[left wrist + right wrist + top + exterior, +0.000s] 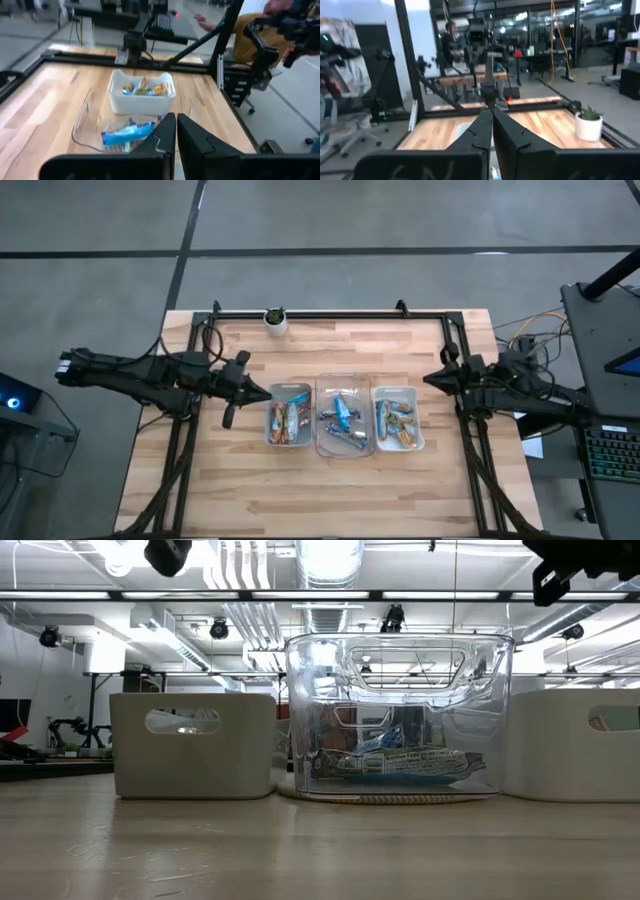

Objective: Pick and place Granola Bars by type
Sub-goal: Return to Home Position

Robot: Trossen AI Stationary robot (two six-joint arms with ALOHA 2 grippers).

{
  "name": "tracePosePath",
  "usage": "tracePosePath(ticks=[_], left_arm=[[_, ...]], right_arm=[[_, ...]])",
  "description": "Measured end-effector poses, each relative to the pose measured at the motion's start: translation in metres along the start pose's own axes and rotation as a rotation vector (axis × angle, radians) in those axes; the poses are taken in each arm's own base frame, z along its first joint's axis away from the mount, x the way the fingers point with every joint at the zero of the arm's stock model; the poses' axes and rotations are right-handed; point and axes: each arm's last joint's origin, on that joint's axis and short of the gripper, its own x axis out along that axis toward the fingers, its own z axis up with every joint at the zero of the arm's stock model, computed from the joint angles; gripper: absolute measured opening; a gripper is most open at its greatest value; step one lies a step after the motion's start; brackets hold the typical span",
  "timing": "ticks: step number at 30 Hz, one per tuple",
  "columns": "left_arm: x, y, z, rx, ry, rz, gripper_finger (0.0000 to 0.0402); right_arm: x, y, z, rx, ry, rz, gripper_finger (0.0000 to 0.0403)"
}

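shiny granola bars [341, 420] already lie sorted in three trays [396, 390]; they're light and slippery, so pinch one across its middle. left gripper [176, 131] and right gripper [491, 125] are both closed, empty.

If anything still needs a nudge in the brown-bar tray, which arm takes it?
Left, likely. The left gripper hovers right beside the pale rectangular tray of brown-orange bars, jaws shut. The right gripper sits back at the table's right edge, across two other trays.

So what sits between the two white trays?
A clear tray holding blue granola bars, seen from above between the left white tray and right one.
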Motion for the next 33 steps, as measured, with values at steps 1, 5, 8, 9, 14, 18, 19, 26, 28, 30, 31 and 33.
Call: tracePosePath(ticks=[1,5,8,9,14,18,19,26,28,30,31,33], left_arm=[[0.001,0.001,-0.005,0.005,-0.018,-0.002,0.0],[0.005,0.004,-0.032,0.025,-0.112,-0.036,0.0],[0.006,0.007,-0.054,0.024,-0.196,-0.06,0.0],[0.005,0.008,-0.061,0.016,-0.21,-0.068,0.0],[0.0,0.014,-0.094,-0.012,-0.209,-0.072,0.0],[-0.012,0.015,-0.106,-0.029,-0.259,-0.081,0.0],[-0.015,0.016,-0.108,-0.029,-0.275,-0.084,0.0],[-0.025,0.02,-0.134,-0.023,-0.326,-0.09,0.0],[-0.026,0.021,-0.139,-0.019,-0.335,-0.091,0.0],[-0.026,0.022,-0.145,-0.02,-0.337,-0.081,0.0],[-0.027,0.022,-0.147,-0.021,-0.344,-0.076,0.0],[-0.027,0.023,-0.15,-0.021,-0.354,-0.076,0.0]], right_arm=[[0.0,-0.001,-0.005,0.005,-0.016,0.003,0.0009],[0.002,-0.005,-0.025,0.034,-0.027,0.005,0.0009],[0.005,-0.007,-0.038,0.047,-0.028,0.006,0.0009],[0.006,-0.008,-0.042,0.048,-0.024,0.006,0.0009],[0.009,-0.01,-0.053,0.065,-0.019,0.006,0.0009],[0.009,-0.011,-0.059,0.098,-0.002,0.003,0.0009],[0.01,-0.011,-0.059,0.098,-0.004,0.004,0.0009],[0.009,-0.011,-0.058,0.057,-0.007,0.004,0.0009],[0.009,-0.011,-0.057,0.044,-0.007,0.004,0.0009],[0.009,-0.011,-0.057,0.036,-0.008,0.003,0.0009],[0.009,-0.011,-0.058,0.031,-0.006,0.003,0.0009],[0.01,-0.012,-0.059,0.026,-0.002,0.002,0.0009]])
